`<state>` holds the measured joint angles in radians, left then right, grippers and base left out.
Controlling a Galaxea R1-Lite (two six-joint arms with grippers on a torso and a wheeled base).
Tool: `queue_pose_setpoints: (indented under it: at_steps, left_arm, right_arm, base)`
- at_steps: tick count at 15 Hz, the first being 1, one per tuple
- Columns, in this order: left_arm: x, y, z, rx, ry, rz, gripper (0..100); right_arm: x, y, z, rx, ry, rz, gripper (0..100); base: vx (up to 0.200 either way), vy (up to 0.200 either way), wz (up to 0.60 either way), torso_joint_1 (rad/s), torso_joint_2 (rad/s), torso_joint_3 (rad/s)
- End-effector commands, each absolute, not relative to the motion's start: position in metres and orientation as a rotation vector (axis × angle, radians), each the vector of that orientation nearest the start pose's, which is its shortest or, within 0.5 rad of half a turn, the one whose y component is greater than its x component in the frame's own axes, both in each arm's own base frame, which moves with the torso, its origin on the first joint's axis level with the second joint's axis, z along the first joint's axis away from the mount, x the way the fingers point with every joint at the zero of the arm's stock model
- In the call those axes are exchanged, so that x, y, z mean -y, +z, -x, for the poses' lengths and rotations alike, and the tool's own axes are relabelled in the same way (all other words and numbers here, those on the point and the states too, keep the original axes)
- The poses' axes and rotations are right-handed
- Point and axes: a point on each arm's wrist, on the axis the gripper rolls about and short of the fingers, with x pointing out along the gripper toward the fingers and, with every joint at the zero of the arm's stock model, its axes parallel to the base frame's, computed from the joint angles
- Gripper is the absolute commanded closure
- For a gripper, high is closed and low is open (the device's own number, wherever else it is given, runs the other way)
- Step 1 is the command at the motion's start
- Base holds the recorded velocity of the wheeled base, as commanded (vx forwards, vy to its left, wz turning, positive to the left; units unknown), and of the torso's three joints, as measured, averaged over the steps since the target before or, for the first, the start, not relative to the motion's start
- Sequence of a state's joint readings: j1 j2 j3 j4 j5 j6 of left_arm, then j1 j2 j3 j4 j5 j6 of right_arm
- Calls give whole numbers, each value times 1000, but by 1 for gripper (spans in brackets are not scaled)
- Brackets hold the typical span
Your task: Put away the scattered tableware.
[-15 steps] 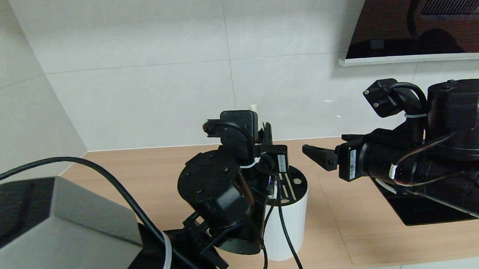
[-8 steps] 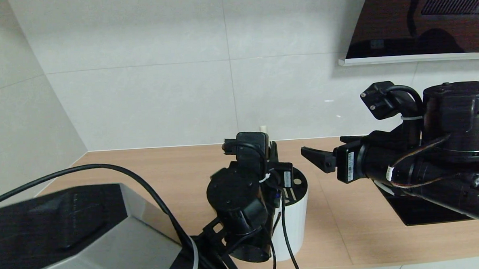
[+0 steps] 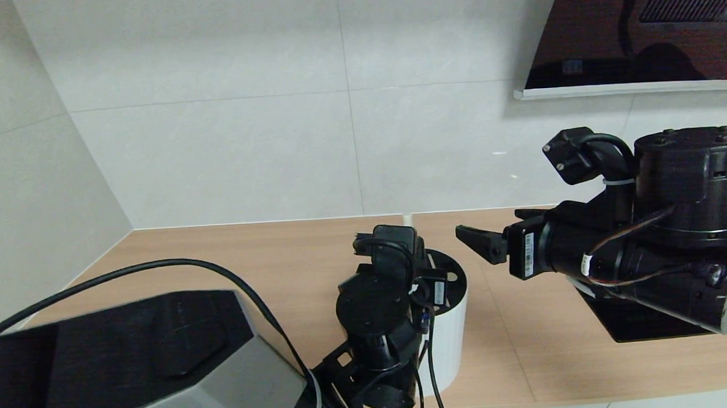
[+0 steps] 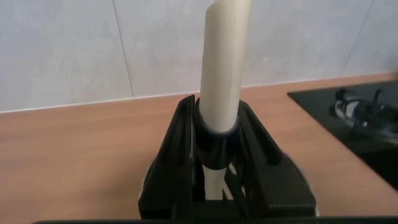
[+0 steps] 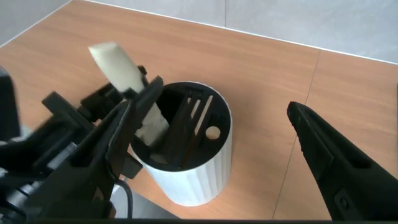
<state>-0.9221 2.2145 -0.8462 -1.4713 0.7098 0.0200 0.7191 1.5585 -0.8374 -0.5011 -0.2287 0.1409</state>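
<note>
a: what could have gone wrong there?
b: the left gripper (image 4: 217, 134) was clamped on a cream-handled utensil (image 4: 224, 56), whose lower end sat inside the white slotted holder (image 3: 452, 341) near the countertop's (image 3: 249, 258) front edge. if it jammed off-slot, pushing down might have tipped the holder over that edge.
a: anything in the way?
b: the right gripper (image 3: 487, 235), spread wide, hung just beside the holder's rim. a black cooktop (image 3: 639, 330) lay toward the right end.

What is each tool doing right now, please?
Left tool: shut on a cream handle.
Right tool: open, empty.
</note>
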Motion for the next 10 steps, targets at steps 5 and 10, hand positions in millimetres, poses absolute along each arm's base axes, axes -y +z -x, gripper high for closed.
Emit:
queue_pose_setpoints:
  at_steps: [5, 10]
  left_arm:
    - [300, 78, -248, 42, -208, 27, 100]
    - [300, 78, -248, 42, -205, 27, 100]
  right_arm:
    - [-180, 216, -213, -241, 473, -32, 0]
    - [-180, 216, -213, -241, 473, -32, 0]
  base:
    - [0, 0, 0, 0, 0, 0]
    - [0, 0, 0, 0, 0, 0]
